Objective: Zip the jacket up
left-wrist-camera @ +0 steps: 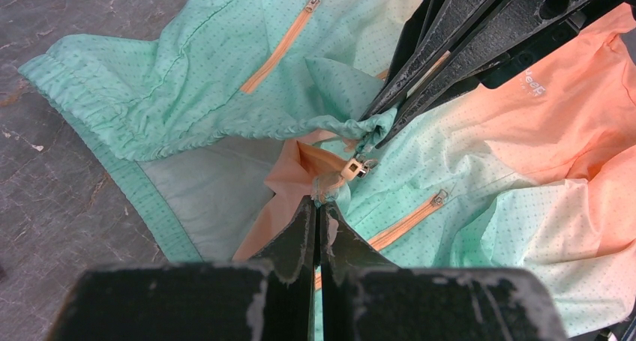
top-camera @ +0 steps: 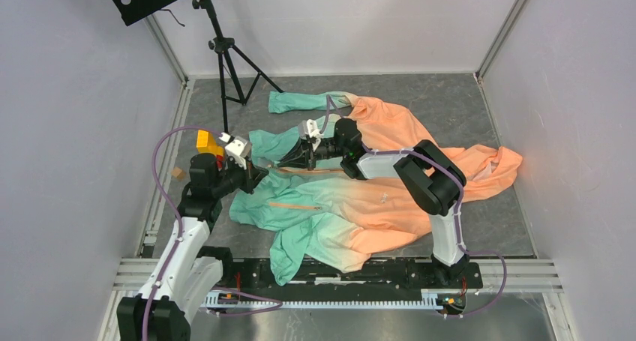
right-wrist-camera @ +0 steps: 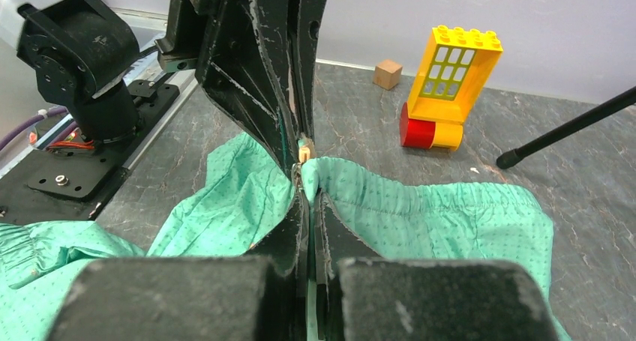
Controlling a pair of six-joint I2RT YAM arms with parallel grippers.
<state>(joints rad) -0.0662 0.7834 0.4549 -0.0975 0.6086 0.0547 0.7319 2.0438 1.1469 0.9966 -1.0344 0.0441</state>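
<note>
The jacket [top-camera: 375, 198] lies spread on the grey table, mint green at its left end and fading to peach on the right. My left gripper [top-camera: 260, 173] and right gripper [top-camera: 287, 161] meet tip to tip at its green bottom edge. In the left wrist view the left gripper [left-wrist-camera: 321, 200] is shut on a bit of the hem beside the metal zipper slider [left-wrist-camera: 358, 166], and the right fingers [left-wrist-camera: 420, 64] pinch the gathered hem just above it. In the right wrist view the right gripper [right-wrist-camera: 309, 195] is shut on a fold of green hem [right-wrist-camera: 420, 206].
A yellow window block [right-wrist-camera: 454, 75] on a red cylinder [right-wrist-camera: 418, 133] and a small wooden cube [right-wrist-camera: 388, 74] stand on the table left of the jacket. A black tripod stand [top-camera: 225, 56] rises at the back left. Grey walls enclose the table.
</note>
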